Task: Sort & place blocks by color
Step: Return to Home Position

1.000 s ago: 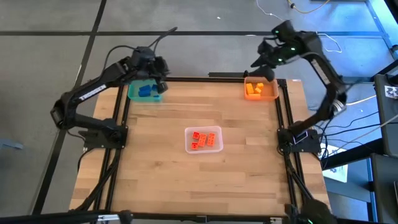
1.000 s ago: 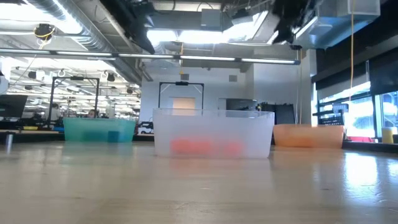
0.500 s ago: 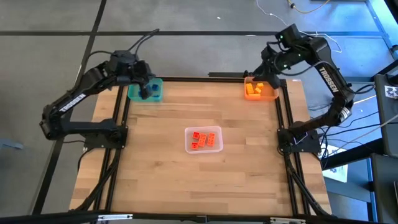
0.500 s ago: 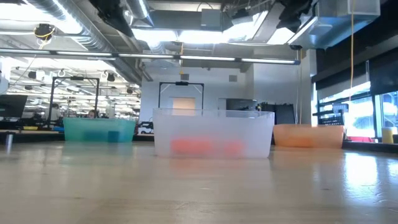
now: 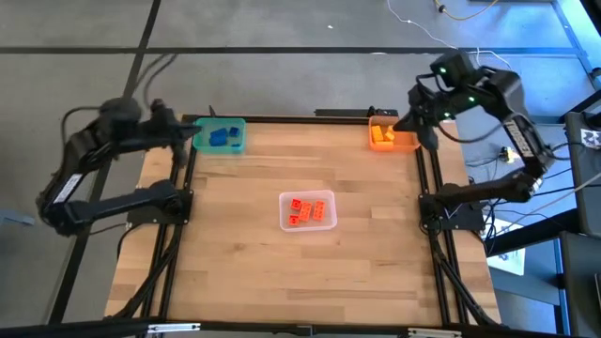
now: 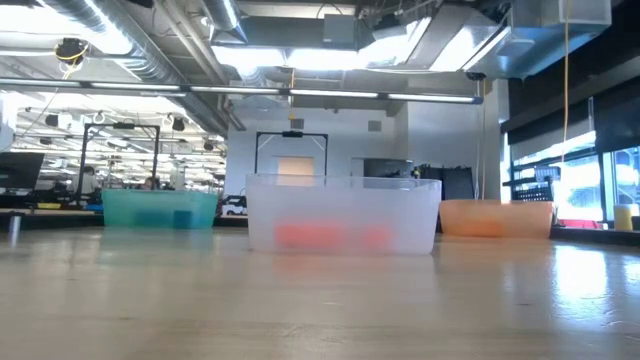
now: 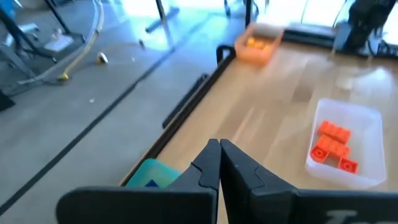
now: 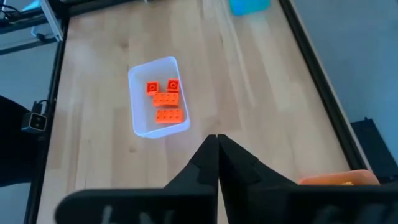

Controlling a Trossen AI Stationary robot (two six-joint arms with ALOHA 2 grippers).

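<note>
Blue blocks (image 5: pixel 220 137) lie in the teal bin (image 5: pixel 235 143) at the table's far left. Yellow-orange blocks (image 5: pixel 383 137) lie in the orange bin (image 5: pixel 402 145) at the far right. Red-orange blocks (image 5: pixel 308 210) lie in the clear bin (image 5: pixel 285 214) at mid-table, also seen in the wrist views (image 7: pixel 333 144) (image 8: pixel 165 101). My left gripper (image 7: pixel 219 163) is shut and empty, just left of the teal bin (image 7: pixel 149 174), at the table's left rail (image 5: pixel 184 138). My right gripper (image 8: pixel 216 154) is shut and empty, at the orange bin's right side (image 5: pixel 422 131).
The three bins stand in a row in the low view: teal (image 6: pixel 160 208), clear (image 6: pixel 342 213), orange (image 6: pixel 495 217). Bare wood (image 5: pixel 300 282) fills the near half of the table. Black frame rails (image 5: pixel 434 178) run along both sides. Cables lie on the floor at the right.
My left gripper has drawn back from above the teal bin toward the table's left edge, past the rail. My right gripper has swung from the orange bin's far side toward the table's right edge. The bins and blocks have stayed put.
</note>
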